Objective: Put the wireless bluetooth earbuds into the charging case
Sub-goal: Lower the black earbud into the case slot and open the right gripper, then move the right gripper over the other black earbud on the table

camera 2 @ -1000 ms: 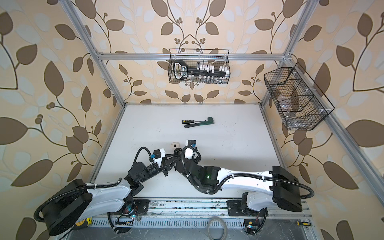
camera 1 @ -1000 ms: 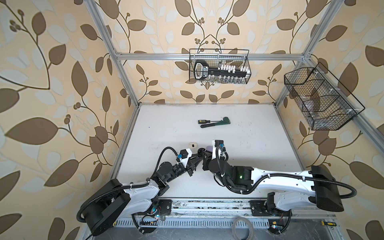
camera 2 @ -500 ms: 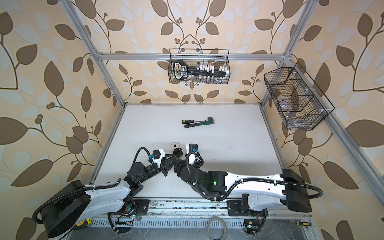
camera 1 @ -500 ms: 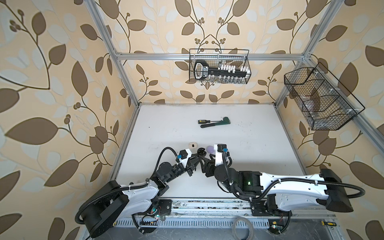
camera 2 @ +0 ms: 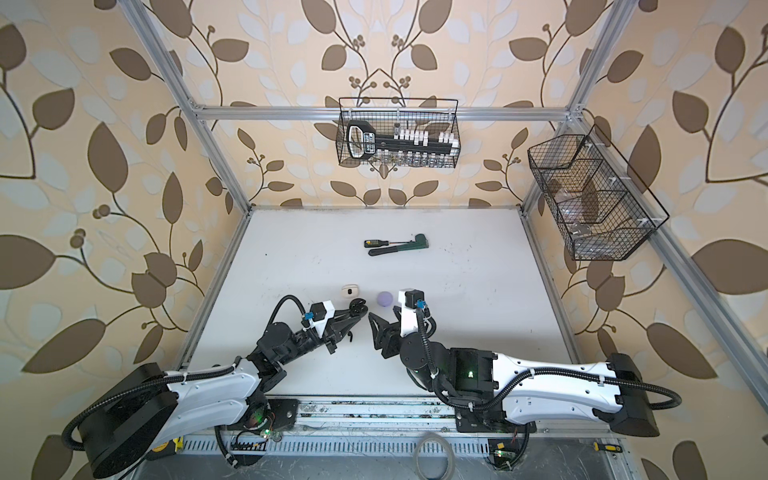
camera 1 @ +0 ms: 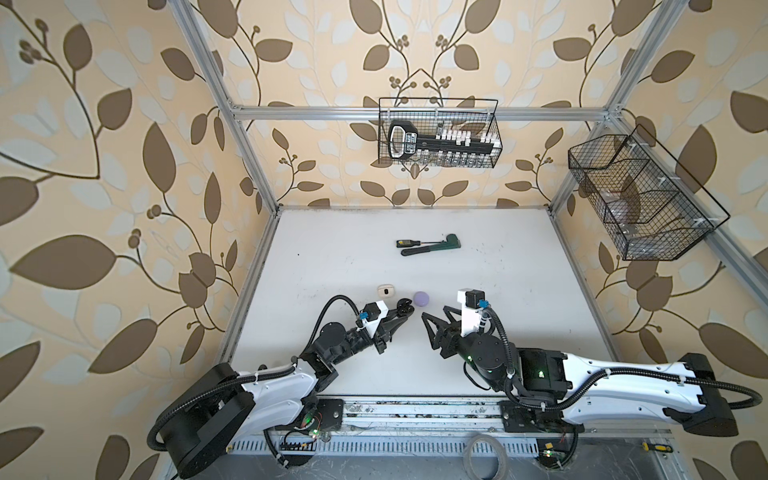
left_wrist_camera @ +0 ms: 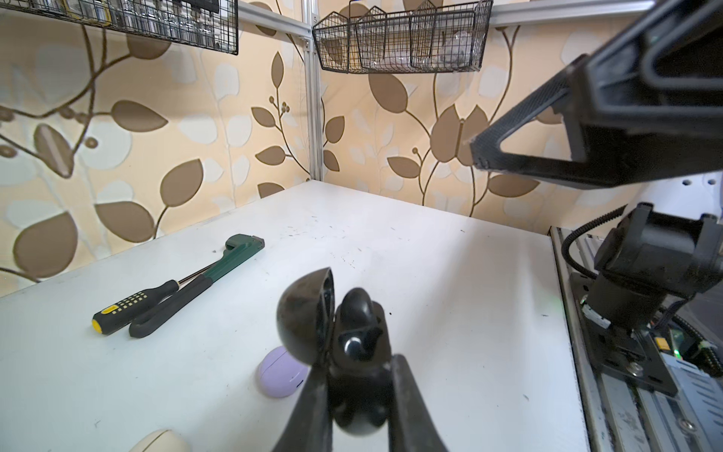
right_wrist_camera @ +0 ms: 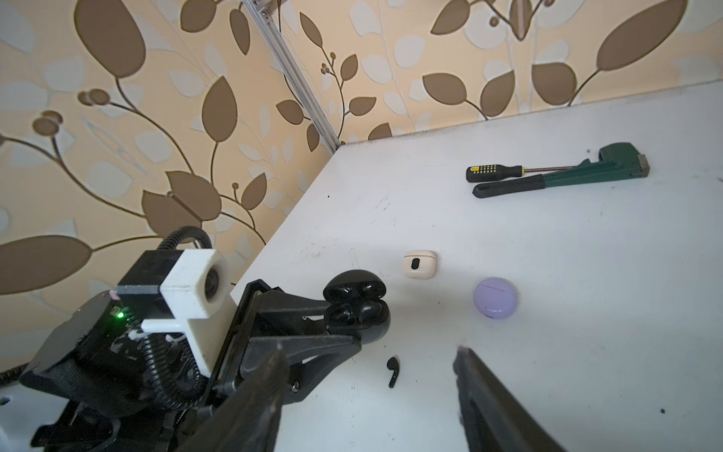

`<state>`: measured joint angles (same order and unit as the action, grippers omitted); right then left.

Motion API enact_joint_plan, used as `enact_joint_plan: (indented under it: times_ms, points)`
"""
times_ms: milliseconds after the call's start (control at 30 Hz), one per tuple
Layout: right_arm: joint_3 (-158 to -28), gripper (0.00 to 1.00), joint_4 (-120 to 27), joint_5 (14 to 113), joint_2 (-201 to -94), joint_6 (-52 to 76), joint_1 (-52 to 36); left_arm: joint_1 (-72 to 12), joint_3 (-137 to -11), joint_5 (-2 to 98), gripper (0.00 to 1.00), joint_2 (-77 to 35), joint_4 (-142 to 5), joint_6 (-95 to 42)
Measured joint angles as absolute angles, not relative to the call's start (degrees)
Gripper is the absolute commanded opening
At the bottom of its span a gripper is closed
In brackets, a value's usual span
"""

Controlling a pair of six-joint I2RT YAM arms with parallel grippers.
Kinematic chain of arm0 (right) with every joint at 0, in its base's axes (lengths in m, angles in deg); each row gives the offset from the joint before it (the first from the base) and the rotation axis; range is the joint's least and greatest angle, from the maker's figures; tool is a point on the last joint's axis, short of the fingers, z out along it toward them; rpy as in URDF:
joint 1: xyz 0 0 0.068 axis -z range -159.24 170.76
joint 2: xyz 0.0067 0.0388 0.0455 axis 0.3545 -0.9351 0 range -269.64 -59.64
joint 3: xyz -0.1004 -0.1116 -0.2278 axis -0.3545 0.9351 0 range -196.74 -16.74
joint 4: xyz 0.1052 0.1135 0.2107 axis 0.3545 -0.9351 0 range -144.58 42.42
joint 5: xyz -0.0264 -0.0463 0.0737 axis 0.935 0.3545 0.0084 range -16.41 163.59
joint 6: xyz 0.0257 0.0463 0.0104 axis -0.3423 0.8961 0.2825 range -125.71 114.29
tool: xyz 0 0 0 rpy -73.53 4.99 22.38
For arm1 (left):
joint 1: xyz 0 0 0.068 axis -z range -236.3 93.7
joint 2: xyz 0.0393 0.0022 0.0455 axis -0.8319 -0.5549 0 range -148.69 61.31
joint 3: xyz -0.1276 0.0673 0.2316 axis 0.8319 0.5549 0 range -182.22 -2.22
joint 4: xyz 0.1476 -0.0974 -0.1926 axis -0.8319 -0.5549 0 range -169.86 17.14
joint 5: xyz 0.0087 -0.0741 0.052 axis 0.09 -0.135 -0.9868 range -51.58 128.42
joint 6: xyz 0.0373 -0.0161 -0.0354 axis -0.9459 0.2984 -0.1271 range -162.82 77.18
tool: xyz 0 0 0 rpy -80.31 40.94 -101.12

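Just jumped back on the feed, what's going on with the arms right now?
The left gripper is shut on an open black charging case, lid up. The right gripper is open and empty, facing it. One black earbud lies loose on the table next to the left gripper, not yet in the case. A white case and a lavender case sit closed nearby, untouched; a wrench and a screwdriver lie at the back.

Bright, even, daylight-like light in every view. The white table [camera 1: 498, 270] shows only soft, faint shadows beneath the arms [camera 1: 274, 378]. Wide-angle stretch pulls the wallpaper [camera 1: 83, 208] outward at the edges. Fingers [right_wrist_camera: 254, 399] closest to the right wrist camera are blurred; the black case [left_wrist_camera: 305, 313] carries small glints.
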<state>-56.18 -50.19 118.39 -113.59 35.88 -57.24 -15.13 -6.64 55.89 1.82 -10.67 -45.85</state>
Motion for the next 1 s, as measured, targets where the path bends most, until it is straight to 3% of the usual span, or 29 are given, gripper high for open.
enact_joint_plan:
  times_ms: [233, 567, 1000]
  points:
    - [-56.2, 0.67, -51.8, 115.9, -116.5, 36.2, -58.0, -15.1, -6.6, 51.4, 0.00, 7.0, -14.1, -47.3]
    - [-56.2, 0.69, -51.1, 112.1, -130.4, 40.2, -58.1, -16.8, -5.9, 40.9, 0.00, 7.8, -15.8, -45.6]
    - [-63.1, 0.71, -49.2, 106.8, -146.7, 40.7, -57.6, -18.5, -4.8, 34.2, 0.00, 13.9, -20.3, -43.0]
